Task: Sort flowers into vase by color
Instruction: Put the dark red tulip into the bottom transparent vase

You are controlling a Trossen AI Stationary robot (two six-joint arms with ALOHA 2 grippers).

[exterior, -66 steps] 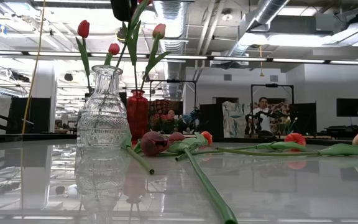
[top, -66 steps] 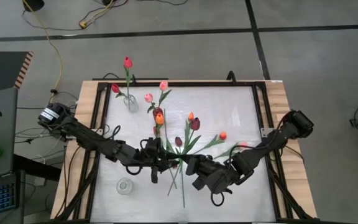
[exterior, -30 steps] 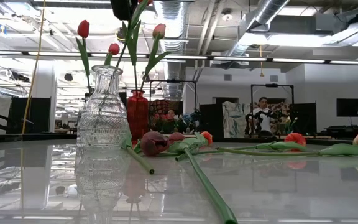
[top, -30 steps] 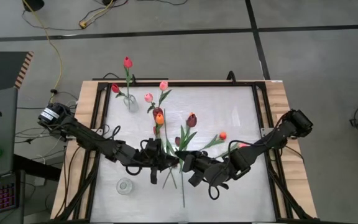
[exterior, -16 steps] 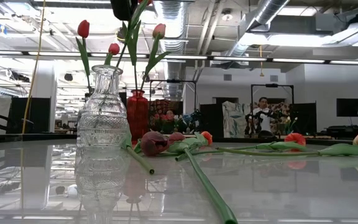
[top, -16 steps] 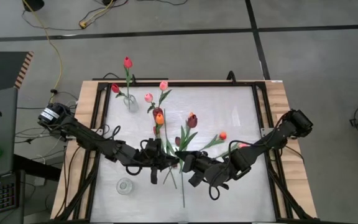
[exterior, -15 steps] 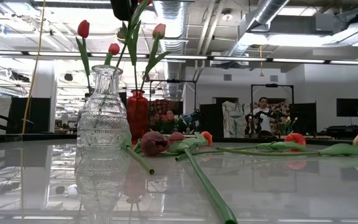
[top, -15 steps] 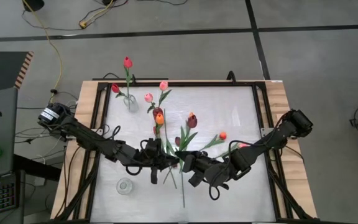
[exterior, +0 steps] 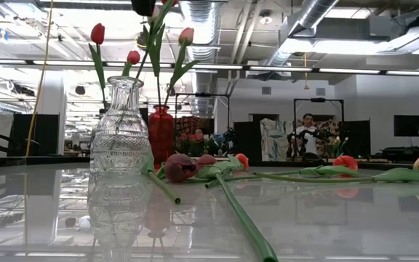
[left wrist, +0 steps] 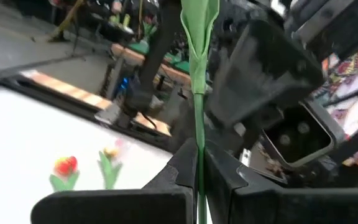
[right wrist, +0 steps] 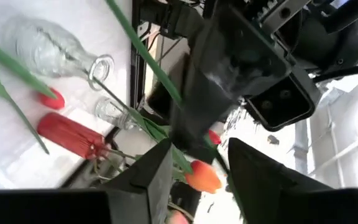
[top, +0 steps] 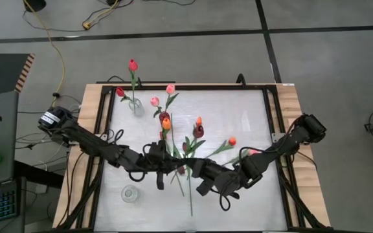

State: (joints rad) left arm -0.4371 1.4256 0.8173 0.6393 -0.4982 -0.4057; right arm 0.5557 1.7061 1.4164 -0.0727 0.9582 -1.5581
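Note:
My left gripper [left wrist: 199,167] is shut on the green stem of a dark maroon tulip [top: 199,131], held above the table's middle. My right gripper [right wrist: 201,171] stands open right beside it [top: 190,167]. The stem [right wrist: 146,59] passes between its spread fingers, along one of them. A red vase [exterior: 160,135] holds pink, orange and maroon flowers. A small clear vase [top: 136,107] at the far left holds red ones. Loose tulips lie flat on the table, among them an orange one [top: 232,140] and a pink one [top: 252,151]. My left gripper pinches the tulip's thin stem [left wrist: 198,134] between its two fingers, well below the leaves. The fingers come level from the table's left and lie across the stem. The tulip is lifted clear, and its head leans toward the far edge.
A tall clear glass vase [exterior: 120,131] stands without flowers at the near left [top: 129,193]. Loose stems [exterior: 244,225] lie across the table's middle toward the near edge. A dark frame [top: 274,123] rims the white tabletop. In the room behind it a person [exterior: 308,125] stands far off.
The held maroon tulip has tipped. Its head has come a little toward the table's near edge and has uncovered an orange bud behind it. Both arms have stayed where they met at the table's middle.

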